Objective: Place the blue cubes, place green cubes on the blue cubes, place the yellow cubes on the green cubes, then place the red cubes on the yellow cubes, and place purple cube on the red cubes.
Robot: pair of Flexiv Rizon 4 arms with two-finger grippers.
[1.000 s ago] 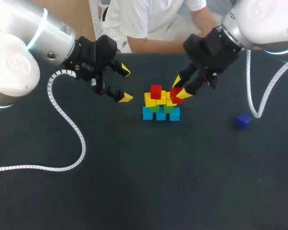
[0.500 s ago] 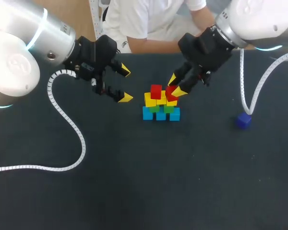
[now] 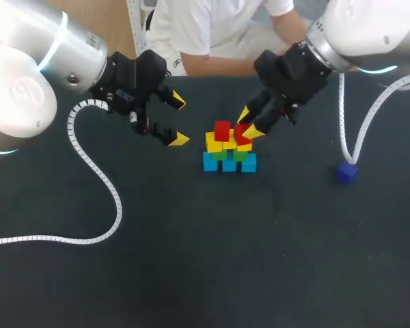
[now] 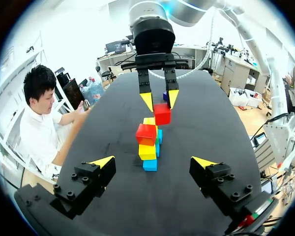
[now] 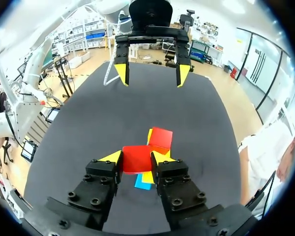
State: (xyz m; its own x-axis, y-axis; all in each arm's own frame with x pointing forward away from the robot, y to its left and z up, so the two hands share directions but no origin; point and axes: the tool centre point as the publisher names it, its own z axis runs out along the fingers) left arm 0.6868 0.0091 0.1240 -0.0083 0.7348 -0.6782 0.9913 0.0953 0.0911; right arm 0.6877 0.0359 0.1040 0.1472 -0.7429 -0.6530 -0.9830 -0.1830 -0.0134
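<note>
The cube stack (image 3: 229, 152) stands mid-table: blue cubes (image 3: 228, 164) at the base, green cubes (image 3: 219, 155) on them, yellow cubes (image 3: 214, 142) above, and one red cube (image 3: 222, 130) on top at the left. My right gripper (image 3: 247, 124) is shut on a second red cube (image 3: 242, 134) (image 5: 136, 160), held just over the stack's right side beside the first red cube (image 5: 161, 137). Whether it rests on the yellow cube below is unclear. My left gripper (image 3: 180, 121) (image 4: 152, 162) hangs open and empty left of the stack. The purple cube (image 3: 346, 172) lies alone at the right.
A white coiled cable (image 3: 96, 174) from my left arm snakes across the table's left half. Another cable (image 3: 352, 137) hangs from my right arm down near the purple cube.
My right gripper has carried the red cube a little left and toward the stack's top; in the last half second it has hardly moved. The left arm has stayed still.
</note>
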